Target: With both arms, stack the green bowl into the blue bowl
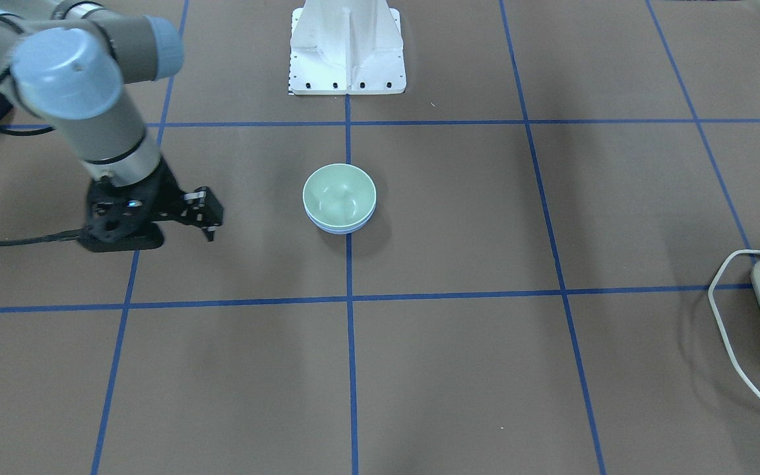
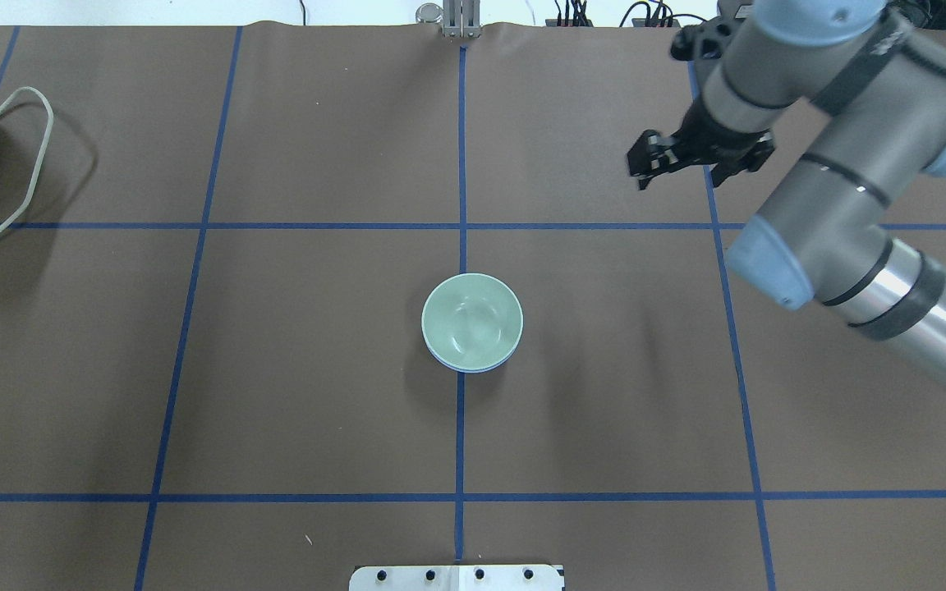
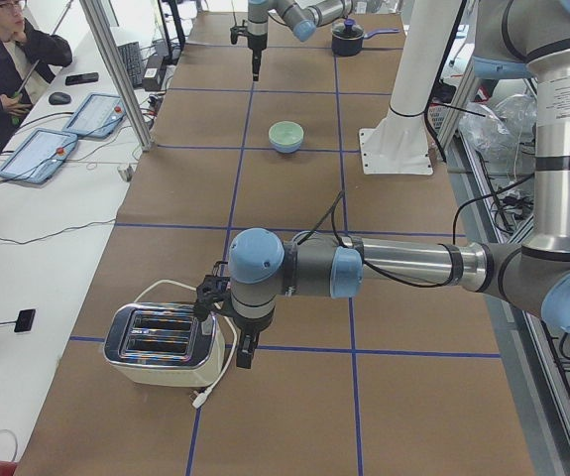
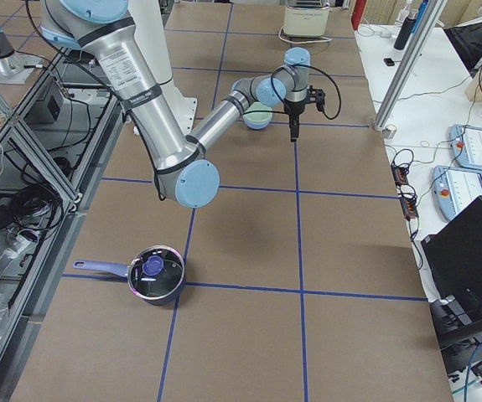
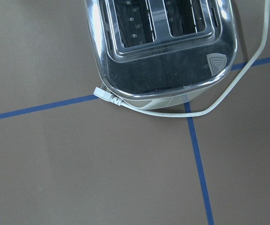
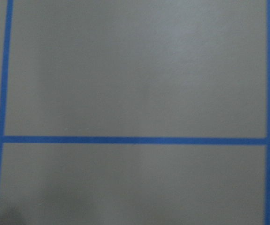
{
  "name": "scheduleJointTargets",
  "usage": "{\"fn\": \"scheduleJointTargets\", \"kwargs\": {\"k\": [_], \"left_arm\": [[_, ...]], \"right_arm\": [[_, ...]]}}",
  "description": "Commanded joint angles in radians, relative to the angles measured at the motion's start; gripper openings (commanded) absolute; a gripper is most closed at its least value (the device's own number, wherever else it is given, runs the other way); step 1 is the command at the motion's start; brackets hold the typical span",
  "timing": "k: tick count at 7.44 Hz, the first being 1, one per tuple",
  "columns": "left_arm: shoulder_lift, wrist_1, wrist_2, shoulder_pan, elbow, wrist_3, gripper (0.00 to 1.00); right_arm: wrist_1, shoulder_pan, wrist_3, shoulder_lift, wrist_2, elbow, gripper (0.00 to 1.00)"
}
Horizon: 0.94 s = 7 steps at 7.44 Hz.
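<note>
A brown tabletop marked into squares by blue tape lines fills every view. Two arms reach over it from one white base. The left arm stretches low toward its own end of the tabletop, and only the left side view shows it. The right arm appears in both the overhead and front views.

One person sits at a side desk, seen only in the left side view. One chrome toaster stands at the robot's left end. The left wrist camera looks down into the toaster's two slots and shows its white cord curling round it. One dark pot with a lid sits at the opposite end, clearest in the right side view.

There are two bowls at the centre, on a tape line. The green bowl sits nested upright inside the blue bowl, of which only a thin rim shows.

The right tool hangs well apart from the bowls. Its fingers are wide open and hold nothing. The left tool points down just beside the toaster, and I cannot tell how its fingers stand.
</note>
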Motion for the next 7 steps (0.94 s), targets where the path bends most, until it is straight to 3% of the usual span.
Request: {"fn": "scheduleJointTargets", "kwargs": {"k": [1, 4, 6, 7], "left_arm": [[0.004, 0.002, -0.02, 0.0, 0.001, -0.027, 0.98], [0.006, 0.0, -0.02, 0.0, 0.001, -0.025, 0.98], [0.006, 0.001, -0.022, 0.002, -0.001, -0.025, 0.98], [0.007, 0.001, -0.022, 0.0, -0.002, -0.025, 0.98]], "right_arm": [[-0.003, 0.224, -0.385, -0.139, 0.081, -0.034, 1.0], [0.012, 0.471, -0.775, -0.436, 0.112, -0.024, 1.0], [0.016, 0.567, -0.839, -0.627, 0.106, 0.02, 1.0], [0.016, 0.602, -0.84, -0.65, 0.106, 0.028, 1.0]]}}
